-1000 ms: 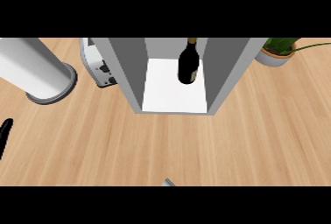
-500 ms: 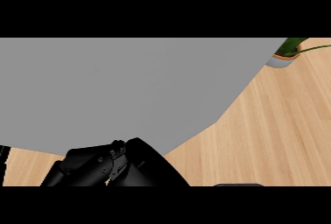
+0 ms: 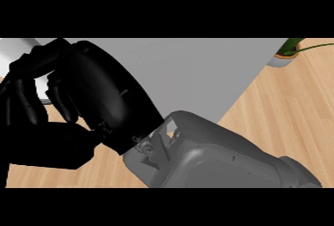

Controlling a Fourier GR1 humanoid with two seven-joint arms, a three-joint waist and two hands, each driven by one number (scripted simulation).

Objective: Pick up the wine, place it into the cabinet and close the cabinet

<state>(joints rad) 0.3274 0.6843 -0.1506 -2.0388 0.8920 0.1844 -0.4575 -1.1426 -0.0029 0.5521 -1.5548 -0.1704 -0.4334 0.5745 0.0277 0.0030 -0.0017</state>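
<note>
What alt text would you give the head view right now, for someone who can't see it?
A black hand, seemingly the right, on a grey forearm coming in from the lower right, fills the left and middle of the view. Behind it are a flat grey surface, wooden counter and a potted plant at upper right.
</note>
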